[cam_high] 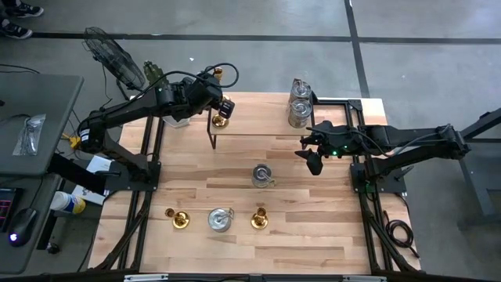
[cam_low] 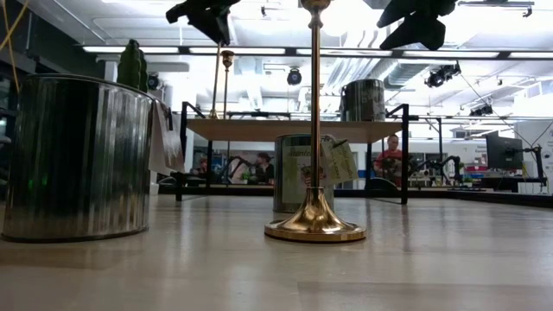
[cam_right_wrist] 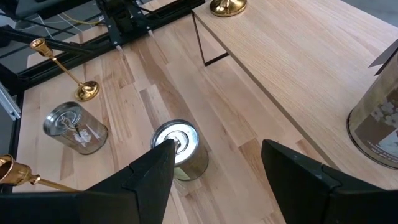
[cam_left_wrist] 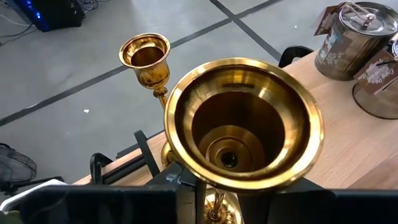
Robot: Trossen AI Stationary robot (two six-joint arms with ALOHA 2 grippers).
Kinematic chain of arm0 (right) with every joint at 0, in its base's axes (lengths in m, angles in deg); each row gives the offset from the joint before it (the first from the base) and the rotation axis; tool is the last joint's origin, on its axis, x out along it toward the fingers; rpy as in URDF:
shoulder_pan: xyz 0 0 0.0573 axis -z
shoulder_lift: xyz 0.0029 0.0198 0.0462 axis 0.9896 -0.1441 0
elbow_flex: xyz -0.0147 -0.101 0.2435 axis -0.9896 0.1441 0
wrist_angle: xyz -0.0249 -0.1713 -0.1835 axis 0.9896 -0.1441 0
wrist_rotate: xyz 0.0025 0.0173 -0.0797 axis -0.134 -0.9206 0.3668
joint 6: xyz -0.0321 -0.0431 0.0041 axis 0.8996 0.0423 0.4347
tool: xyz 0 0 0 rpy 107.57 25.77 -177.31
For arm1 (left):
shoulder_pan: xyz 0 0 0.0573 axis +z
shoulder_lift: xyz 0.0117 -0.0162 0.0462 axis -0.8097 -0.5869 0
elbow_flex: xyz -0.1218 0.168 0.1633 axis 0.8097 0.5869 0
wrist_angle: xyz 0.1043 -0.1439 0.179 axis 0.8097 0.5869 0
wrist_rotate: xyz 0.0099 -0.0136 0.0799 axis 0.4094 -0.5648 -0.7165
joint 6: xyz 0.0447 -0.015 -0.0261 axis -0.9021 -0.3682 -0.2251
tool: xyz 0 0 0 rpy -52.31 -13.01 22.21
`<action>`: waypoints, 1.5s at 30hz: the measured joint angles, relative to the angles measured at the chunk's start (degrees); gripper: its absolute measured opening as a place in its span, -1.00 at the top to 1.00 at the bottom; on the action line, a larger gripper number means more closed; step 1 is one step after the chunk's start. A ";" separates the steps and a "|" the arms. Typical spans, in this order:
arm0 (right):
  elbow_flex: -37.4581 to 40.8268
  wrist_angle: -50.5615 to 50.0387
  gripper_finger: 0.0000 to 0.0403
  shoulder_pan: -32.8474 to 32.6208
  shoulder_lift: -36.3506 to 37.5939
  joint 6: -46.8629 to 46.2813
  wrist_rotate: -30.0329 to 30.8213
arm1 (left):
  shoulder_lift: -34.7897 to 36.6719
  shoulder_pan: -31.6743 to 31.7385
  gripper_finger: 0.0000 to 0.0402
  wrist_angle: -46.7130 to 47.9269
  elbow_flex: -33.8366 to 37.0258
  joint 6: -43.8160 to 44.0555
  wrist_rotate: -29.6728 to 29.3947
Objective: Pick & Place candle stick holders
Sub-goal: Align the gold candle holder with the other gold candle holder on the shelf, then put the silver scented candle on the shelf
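Two gold candlesticks stand on the raised wooden shelf (cam_high: 266,117) at its far-left end. The nearer one's cup (cam_left_wrist: 242,124) fills the left wrist view, and its stem (cam_left_wrist: 215,208) runs down right at my left gripper (cam_high: 225,106). The other cup (cam_left_wrist: 146,59) shows just beyond. My right gripper (cam_right_wrist: 217,180) hangs open over the table, to the right of an upright silver holder (cam_right_wrist: 180,149) and clear of it. Two more gold candlesticks (cam_high: 180,219) (cam_high: 259,219) and a silver holder (cam_high: 220,219) stand near the front edge.
Two silver holders (cam_high: 298,113) stand on the shelf's right end. A green cactus (cam_high: 153,74) sits behind the left arm. Black frame rails (cam_high: 149,180) run along both table sides. An upright silver holder stands between the shelf and the front row.
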 joint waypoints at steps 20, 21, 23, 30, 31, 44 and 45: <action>0.04 -1.27 -0.16 0.00 0.02 0.00 -0.09 | 1.54 -0.07 -0.17 1.78 0.02 -1.48 0.48; 0.02 -1.39 -0.16 0.00 0.02 0.00 -0.09 | 2.03 -0.07 -0.17 2.56 0.03 -1.43 1.28; 0.04 -1.65 -0.16 0.00 0.02 -0.02 -0.09 | 2.57 -0.12 -0.17 3.85 0.06 -1.30 2.42; 0.04 -1.73 -0.16 0.00 0.02 -0.28 -0.09 | 5.31 -4.09 -0.17 7.17 0.04 -1.09 2.81; 0.04 -1.73 -0.16 0.00 0.02 -0.31 -0.04 | 5.86 -4.94 -0.17 7.58 0.02 -0.60 2.69; 0.04 -1.68 -0.16 0.00 0.02 -0.68 0.11 | 9.81 -18.57 -0.17 24.74 -0.01 13.15 4.42; 0.04 -1.68 -0.16 0.00 0.02 -0.67 0.09 | 9.84 -19.92 -0.17 25.25 0.00 13.14 5.08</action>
